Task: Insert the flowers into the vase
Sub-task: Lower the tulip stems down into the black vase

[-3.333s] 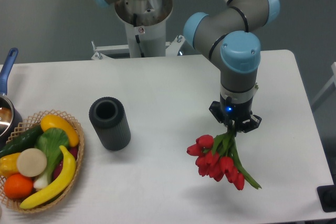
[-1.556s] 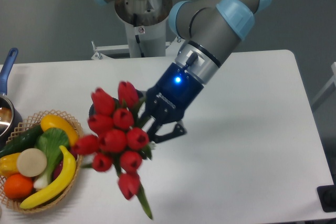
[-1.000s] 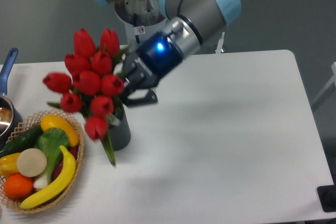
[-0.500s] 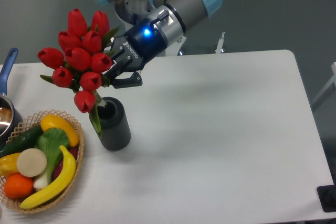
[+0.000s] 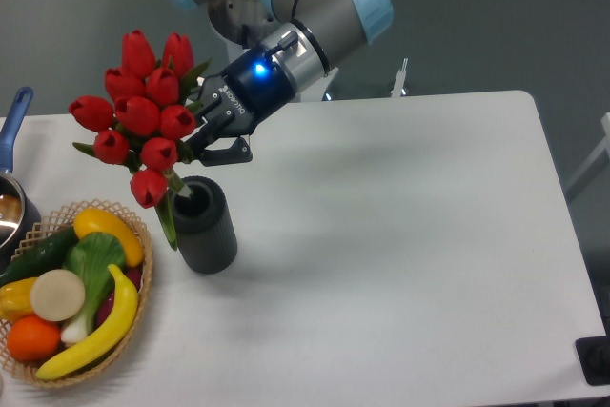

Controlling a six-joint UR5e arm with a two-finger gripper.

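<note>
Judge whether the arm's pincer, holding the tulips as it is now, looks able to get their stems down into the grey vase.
Probably yes. The pincer grips the flowers just above the vase, stems already at its open top. One long leaf hangs outside the rim, and the basket stands close by.

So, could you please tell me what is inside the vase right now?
Nothing yet. The green stems of the flowers are still above the top hole of the vase, held by the pincer.
</note>
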